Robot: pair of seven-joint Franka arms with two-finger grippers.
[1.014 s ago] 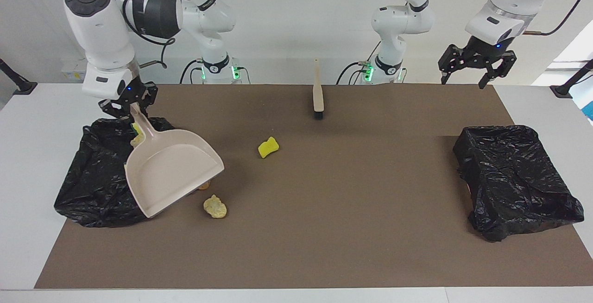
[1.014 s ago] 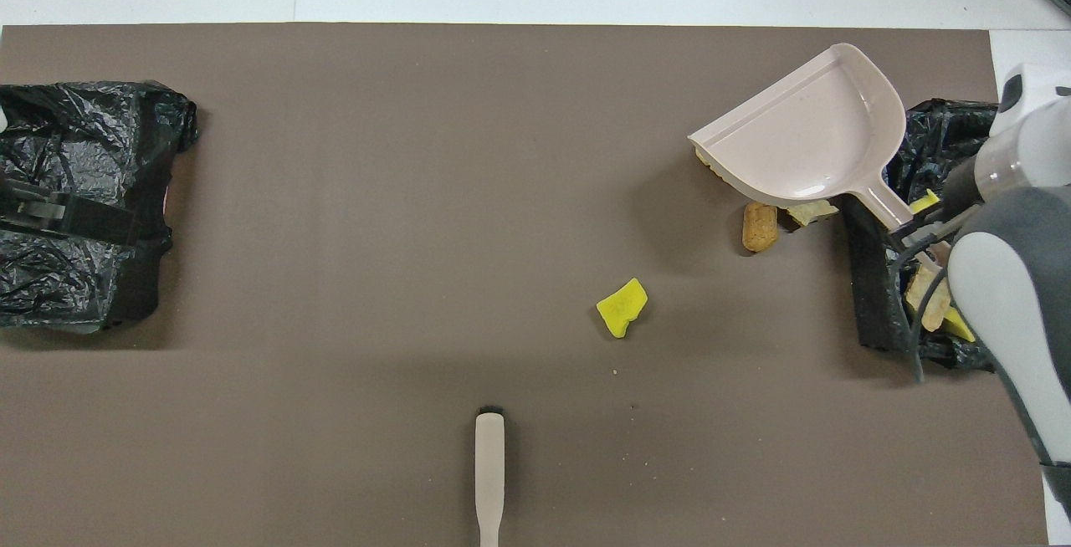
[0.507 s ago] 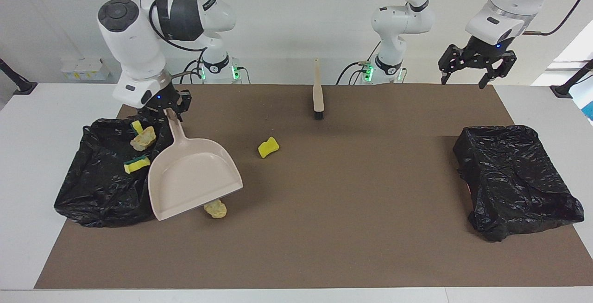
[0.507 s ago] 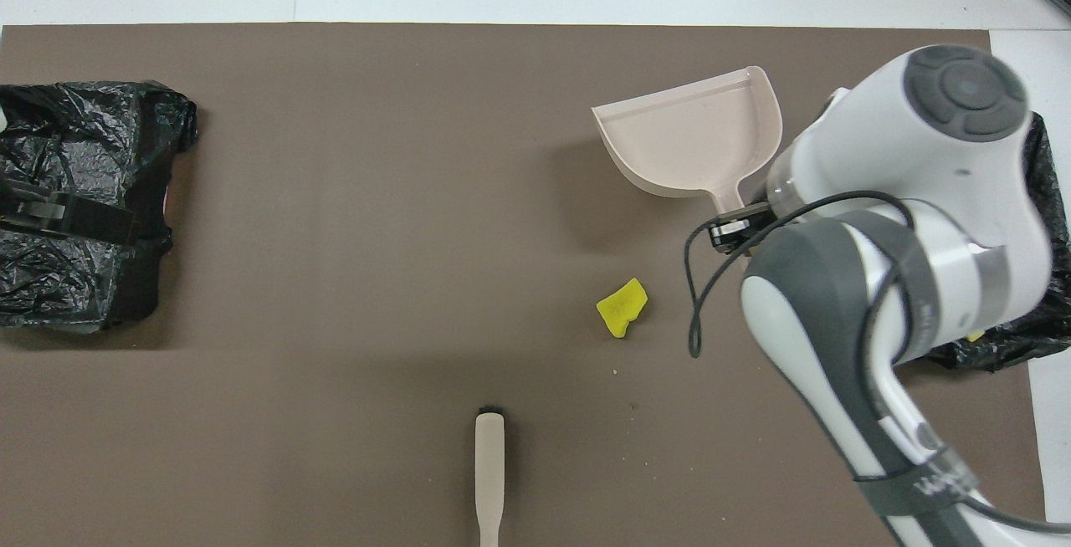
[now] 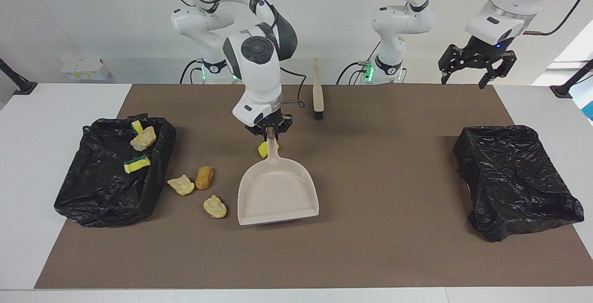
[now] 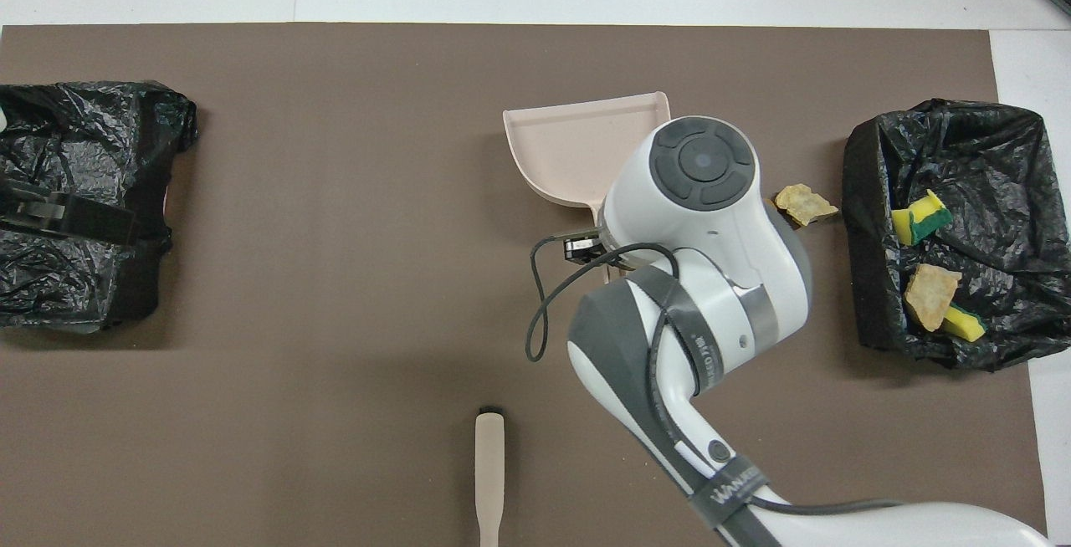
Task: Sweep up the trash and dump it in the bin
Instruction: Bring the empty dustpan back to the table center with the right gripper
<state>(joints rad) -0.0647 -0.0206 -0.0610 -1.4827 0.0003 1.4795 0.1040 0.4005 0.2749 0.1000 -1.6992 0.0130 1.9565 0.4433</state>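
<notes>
The right gripper, clamped on the dustpan handle, had swung from the bin to mid-worktop — apparently for leftover trash — while the left gripper waited open.

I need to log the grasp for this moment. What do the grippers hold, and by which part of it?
The right gripper holds the beige dustpan by the end of its handle. The left gripper is open, holding nothing, high over the table.
</notes>
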